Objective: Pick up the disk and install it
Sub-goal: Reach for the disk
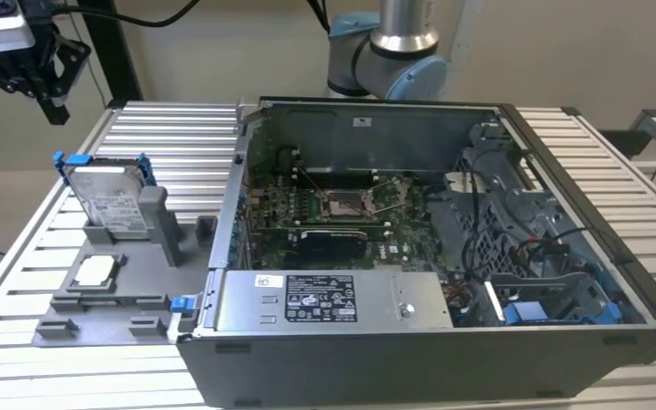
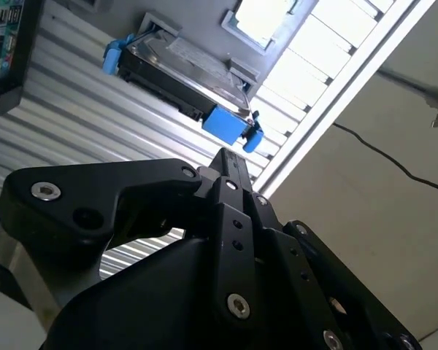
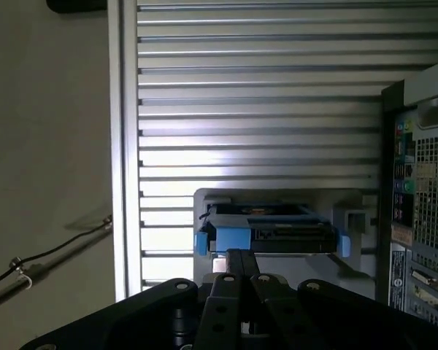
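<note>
None of the task shows as done. The disk (image 1: 109, 192) stands on edge in a slot of the grey holder (image 1: 134, 303), near the worktop's (image 1: 174, 128) edge on the exterior view's left, and nothing is in the tool (image 1: 52, 109). Picking up and installing are both left to do.

The tool hangs high over the far corner on that side, well apart from the disk. In both wrist views its fingers look pressed together with nothing between them, and they point toward the disk's blue bracket (image 2: 226, 122).

Above the holder the disk's upper edge and both bracket ends stand free, so the room over it looks open. A grey post (image 1: 157, 224) of the holder rises just beside the disk on the case side, and the open case (image 1: 419, 363) has its wall near beyond that. On the other side the worktop's edge is close, with floor past it.

Inside the case, the cage (image 1: 539, 299) at the near corner on the exterior view's right has blue parts, and cables (image 1: 533, 248) cross above it. Room there is probably tight. A small chip (image 1: 95, 272) lies flat on the holder, nearer the front edge than the disk.
</note>
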Controlling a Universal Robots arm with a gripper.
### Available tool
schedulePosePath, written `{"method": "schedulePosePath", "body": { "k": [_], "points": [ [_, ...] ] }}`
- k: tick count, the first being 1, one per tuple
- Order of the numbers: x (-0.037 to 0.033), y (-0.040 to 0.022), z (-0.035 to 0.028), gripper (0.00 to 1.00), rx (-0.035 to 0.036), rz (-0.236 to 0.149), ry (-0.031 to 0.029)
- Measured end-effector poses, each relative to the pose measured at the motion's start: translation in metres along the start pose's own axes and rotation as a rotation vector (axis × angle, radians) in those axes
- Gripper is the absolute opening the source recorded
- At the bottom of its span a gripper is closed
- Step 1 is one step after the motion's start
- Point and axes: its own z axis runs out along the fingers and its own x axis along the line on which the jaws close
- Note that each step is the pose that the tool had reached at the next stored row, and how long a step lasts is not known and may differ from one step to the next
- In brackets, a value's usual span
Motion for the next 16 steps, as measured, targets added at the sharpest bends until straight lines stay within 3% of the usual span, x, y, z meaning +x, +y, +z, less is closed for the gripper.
{"method": "schedulePosePath", "body": {
  "k": [16],
  "points": [
    [0.0001,0.0,0.0,0.0,0.0003,-0.291,0.0139]
  ]
}}
